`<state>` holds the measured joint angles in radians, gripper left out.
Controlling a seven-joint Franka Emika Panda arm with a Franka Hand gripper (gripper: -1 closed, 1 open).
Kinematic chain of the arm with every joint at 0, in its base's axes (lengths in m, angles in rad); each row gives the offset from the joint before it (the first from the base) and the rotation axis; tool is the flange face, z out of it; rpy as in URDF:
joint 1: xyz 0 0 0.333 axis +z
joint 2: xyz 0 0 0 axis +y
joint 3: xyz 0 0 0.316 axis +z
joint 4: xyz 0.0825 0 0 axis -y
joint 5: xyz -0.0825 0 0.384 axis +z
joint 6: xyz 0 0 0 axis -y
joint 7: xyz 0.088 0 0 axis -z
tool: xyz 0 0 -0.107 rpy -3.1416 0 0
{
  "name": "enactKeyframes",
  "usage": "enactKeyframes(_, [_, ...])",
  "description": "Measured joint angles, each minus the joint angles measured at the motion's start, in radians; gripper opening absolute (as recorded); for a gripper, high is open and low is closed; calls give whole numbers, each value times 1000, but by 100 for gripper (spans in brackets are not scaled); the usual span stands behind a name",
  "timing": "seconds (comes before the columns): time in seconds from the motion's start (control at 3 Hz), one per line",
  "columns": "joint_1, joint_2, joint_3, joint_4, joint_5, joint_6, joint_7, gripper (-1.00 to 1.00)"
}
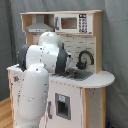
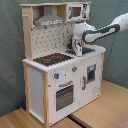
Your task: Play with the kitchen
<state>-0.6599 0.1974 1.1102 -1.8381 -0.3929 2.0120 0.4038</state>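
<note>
The gripper (image 2: 77,50) hangs over the kitchen (image 2: 60,75) sink (image 1: 80,75), faucet (image 1: 84,57) at its 3 o'clock in the first exterior view; I judge a reach there next, finger state untellable.

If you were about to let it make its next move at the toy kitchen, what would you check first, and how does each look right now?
1. End effector over the sink side, not the hob: ok.
2. Open or shut: cannot tell.
3. Clear of the faucet: cannot tell.
4. Oven door closed: ok.
5. Kitchen upright: ok.
6. Hob bare: ok.
</note>
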Motion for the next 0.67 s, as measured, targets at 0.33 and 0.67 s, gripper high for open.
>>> enactKeyframes(0.33, [2,0,0,0,0,0,-1,-100])
enactKeyframes(0.67, [25,-52,7,48,8,-82,-1,-100])
